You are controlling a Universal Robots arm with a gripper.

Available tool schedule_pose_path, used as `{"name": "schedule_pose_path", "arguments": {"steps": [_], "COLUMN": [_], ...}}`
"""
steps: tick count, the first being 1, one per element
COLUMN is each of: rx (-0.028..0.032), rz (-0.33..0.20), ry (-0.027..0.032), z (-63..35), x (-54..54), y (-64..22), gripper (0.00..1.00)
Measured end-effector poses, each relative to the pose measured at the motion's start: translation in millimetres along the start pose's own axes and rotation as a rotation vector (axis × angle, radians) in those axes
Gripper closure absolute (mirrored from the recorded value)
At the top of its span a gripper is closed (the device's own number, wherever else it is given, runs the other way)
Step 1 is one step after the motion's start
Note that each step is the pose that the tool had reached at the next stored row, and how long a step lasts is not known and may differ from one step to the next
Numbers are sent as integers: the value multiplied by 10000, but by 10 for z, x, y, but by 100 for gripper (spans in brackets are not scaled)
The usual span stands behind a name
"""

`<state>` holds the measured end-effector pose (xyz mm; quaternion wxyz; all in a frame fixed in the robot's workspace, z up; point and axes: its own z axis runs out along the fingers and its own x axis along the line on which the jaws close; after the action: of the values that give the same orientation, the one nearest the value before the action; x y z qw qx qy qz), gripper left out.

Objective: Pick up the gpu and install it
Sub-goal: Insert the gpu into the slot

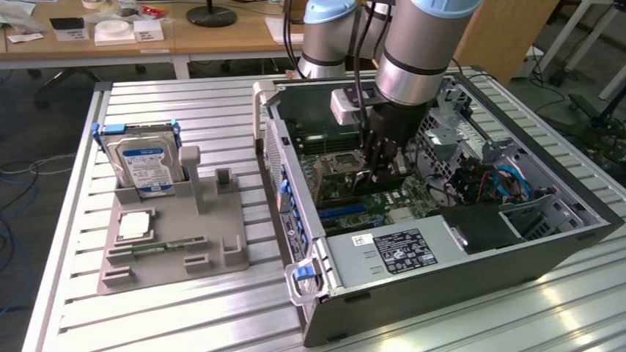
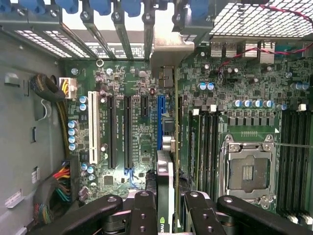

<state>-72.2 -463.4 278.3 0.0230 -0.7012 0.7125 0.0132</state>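
The gpu (image 2: pixel 165 171) appears edge-on in the wrist view, a thin card with a silvery metal bracket (image 2: pixel 168 49) at its far end. My gripper (image 2: pixel 168 201) is shut on it, one dark finger (image 2: pixel 143 210) on each side. The card hangs over the green motherboard (image 2: pixel 137 147), in line with the blue expansion slot (image 2: pixel 161 117); I cannot tell whether it touches the slot. In the exterior view my gripper (image 1: pixel 380 170) reaches straight down inside the open computer case (image 1: pixel 547 249), over the motherboard.
Memory slots and the bare processor socket (image 2: pixel 248 171) lie beside the card. The power supply (image 1: pixel 401 249) fills the case's near corner, with drive bays and cables on the exterior view's right. A grey holder (image 1: pixel 176 242) with a hard drive (image 1: pixel 145 165) stands on the slatted table at left.
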Motion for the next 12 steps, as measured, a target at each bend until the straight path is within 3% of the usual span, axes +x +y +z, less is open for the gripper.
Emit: {"name": "schedule_pose_path", "arguments": {"steps": [9,12], "rx": [2,3], "rz": [-2,0], "ry": [1,-26], "z": [4,20], "x": [1,3], "y": [58,72], "gripper": [73,73]}}
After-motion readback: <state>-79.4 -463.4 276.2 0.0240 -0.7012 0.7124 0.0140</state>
